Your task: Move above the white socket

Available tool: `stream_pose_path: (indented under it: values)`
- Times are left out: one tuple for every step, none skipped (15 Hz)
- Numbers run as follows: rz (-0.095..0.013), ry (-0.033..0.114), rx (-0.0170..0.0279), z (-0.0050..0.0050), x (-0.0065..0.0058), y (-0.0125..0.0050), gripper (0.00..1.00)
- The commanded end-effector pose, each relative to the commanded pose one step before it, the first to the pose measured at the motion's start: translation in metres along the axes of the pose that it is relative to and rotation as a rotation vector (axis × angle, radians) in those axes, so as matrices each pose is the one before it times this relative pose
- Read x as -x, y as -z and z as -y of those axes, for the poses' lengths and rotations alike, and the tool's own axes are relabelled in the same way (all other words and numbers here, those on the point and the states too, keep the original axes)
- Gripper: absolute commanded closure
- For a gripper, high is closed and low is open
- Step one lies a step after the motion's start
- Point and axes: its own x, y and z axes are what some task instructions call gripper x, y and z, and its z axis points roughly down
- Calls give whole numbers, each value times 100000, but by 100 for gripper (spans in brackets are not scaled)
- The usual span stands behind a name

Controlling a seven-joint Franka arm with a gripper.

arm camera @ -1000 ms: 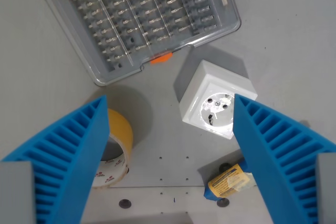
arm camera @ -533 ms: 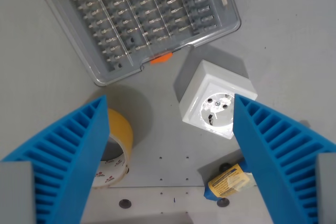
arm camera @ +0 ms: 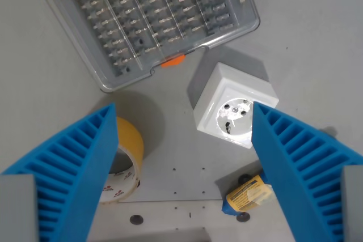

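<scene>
Right of centre on the grey table, the white socket is seen, its lower right corner hidden behind one blue finger. The gripper is spread wide with nothing held. A clear bit case is placed beyond the socket, a tape roll at the wrist view's left, and a small yellow-labelled item below.

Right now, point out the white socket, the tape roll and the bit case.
white socket [arm camera: 234, 111], wrist view, round face recess.
tape roll [arm camera: 129, 145], wrist view, yellow outer band.
bit case [arm camera: 147, 18], wrist view, clear lid.
</scene>
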Motion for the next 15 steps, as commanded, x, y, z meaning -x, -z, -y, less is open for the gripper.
stream_pose_path:
  values:
    - [-3754,-8115,103,-421,521,-587,0]
    - [-556,-1245,26,-107,120,-203,0]
    - [-608,-1349,7,-113,130,-224,0]
    - [-646,-1335,16,-118,140,-245,0]
    - [-829,-1170,-32,-122,149,-262,0]
    - [-696,-1180,-16,-129,160,-275,0]
    - [-478,-1455,-39,-137,168,-282,0]
    - [-308,-1411,-38,-146,174,-284,0]
    - [-494,-1121,-56,-155,174,-284,0]
    - [-217,-1373,-26,-167,174,-288,0]
    - [46,-1358,-26,-177,174,-291,0]
    - [-190,-1149,-62,-186,171,-291,0]
    - [197,-1420,-41,-196,171,-292,0]
    - [57,-1288,-27,-171,143,-235,0]
    - [182,-1129,-36,-175,142,-237,0]
